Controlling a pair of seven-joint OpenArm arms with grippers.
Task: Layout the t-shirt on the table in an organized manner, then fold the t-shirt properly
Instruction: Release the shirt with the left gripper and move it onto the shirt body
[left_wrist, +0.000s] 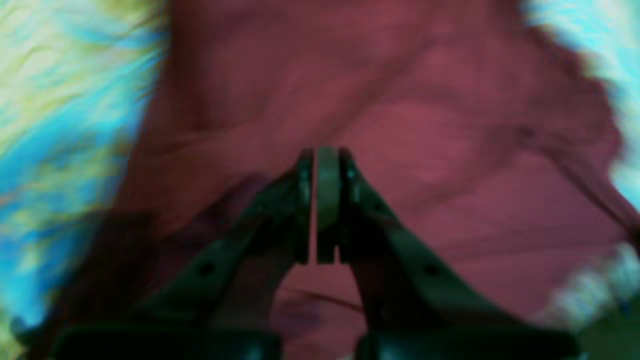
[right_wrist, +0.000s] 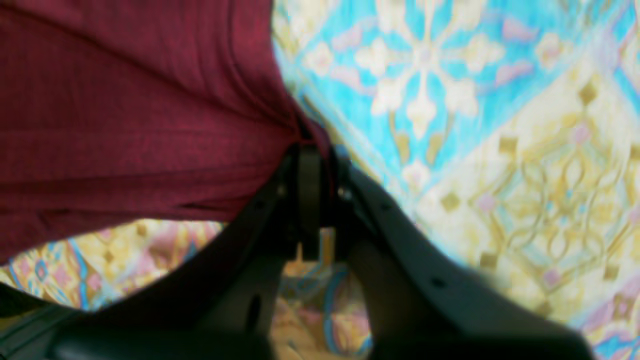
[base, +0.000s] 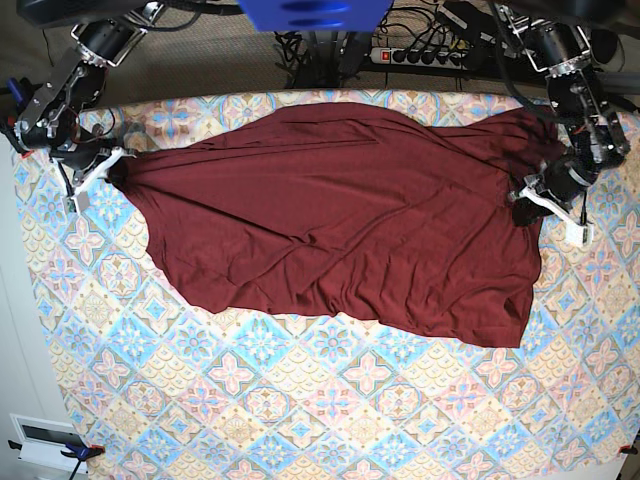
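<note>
T-shirt (base: 340, 220) spread across the far half of the table (base: 300, 400), dark maroon, plain; wide dimension runs side to side in the base view; long creases cross it diagonally; near hem uneven, dipping lowest toward that view's right; cloth rumpled, not flat.

Right gripper (right_wrist: 315, 150), at the base view's left edge of the garment (base: 112, 160): jaws together, clamped on a pinched corner of maroon fabric; right wrist view shows cloth fanning away from the pinch in taut pleats, with patterned table cover visible beneath and beside it, so that corner looks lifted off the surface.

Left gripper (left_wrist: 320, 165), at the base view's right edge (base: 530, 205): jaws closed against each other, only a thin slit between the pads; left wrist view is blurred; maroon fabric fills the frame behind and around the tips; whether any cloth is caught between them cannot be told.

Table cover: pastel blue, pink and cream diamond tiles; bare across the near half.
</note>
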